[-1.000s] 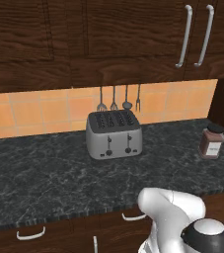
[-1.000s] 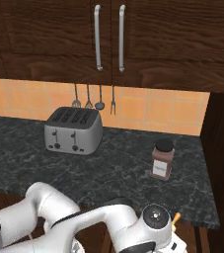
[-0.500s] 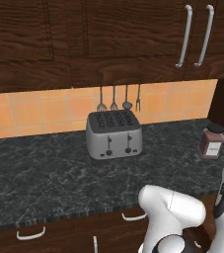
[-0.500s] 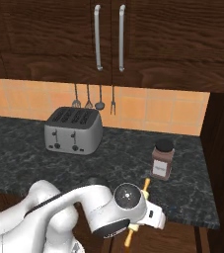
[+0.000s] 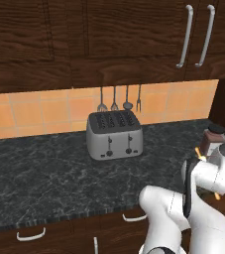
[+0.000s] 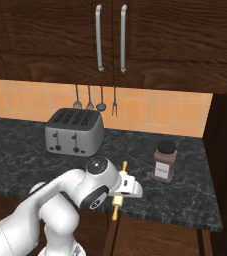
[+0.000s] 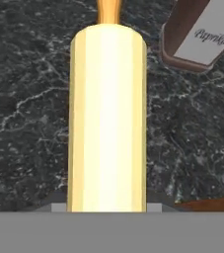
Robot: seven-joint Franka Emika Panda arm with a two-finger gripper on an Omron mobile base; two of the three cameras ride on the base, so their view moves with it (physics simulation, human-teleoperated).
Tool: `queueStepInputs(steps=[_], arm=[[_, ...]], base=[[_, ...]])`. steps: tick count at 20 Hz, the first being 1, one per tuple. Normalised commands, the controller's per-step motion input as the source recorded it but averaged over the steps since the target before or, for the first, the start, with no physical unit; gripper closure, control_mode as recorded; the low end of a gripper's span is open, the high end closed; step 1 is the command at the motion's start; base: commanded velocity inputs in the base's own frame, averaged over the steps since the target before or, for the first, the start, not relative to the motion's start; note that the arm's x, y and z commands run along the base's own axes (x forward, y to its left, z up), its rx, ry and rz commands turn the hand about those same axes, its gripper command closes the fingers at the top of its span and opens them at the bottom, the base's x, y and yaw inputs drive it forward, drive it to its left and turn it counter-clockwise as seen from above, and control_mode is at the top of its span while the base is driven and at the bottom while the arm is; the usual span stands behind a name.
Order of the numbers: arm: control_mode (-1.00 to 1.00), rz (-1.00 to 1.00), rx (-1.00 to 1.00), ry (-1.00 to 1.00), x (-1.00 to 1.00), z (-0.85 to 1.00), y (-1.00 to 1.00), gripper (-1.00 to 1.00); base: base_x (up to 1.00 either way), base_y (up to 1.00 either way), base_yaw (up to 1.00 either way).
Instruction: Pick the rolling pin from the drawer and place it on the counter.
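Gripping the rolling pin by its middle, the fingers hold it above the counter (beside a spice jar).

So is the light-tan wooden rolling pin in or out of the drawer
Out: the light-tan wooden rolling pin is held in the shut gripper above the black marble counter.

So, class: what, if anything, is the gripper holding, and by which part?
The gripper is shut on the rolling pin, gripping its pale wooden barrel; both orange handles stick out free.

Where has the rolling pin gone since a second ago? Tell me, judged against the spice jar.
Yes, it moved. In the right base view the rolling pin, held in the pincer, has risen to counter height, left of the spice jar.
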Motion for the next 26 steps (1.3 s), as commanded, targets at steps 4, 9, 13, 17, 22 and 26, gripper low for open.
queueStepInputs(steps=[4, 9, 13, 17, 22, 26], arm=[[-1.0, 0.0, 0.0, 0.13, 1.0, -0.01, 0.02, 1.0], [-1.0, 0.0, 0.0, 0.19, 0.82, -0.01, 0.29, 1.0], [-1.0, 0.0, -0.01, 0.11, 0.48, -0.03, 0.33, 1.0], [-1.0, 0.0, 0.0, 0.0, 0.04, -0.19, 0.0, 1.0], [-1.0, 0.0, 0.0, 0.0, 0.01, -0.31, 0.0, 1.0], [-1.0, 0.0, 0.0, 0.0, 0.05, -0.31, 0.0, 1.0]], base=[[0.0, 0.0, 0.0], [0.0, 0.0, 0.0], [0.0, 0.0, 0.0], [0.0, 0.0, 0.0], [0.0, 0.0, 0.0], [0.0, 0.0, 0.0]])
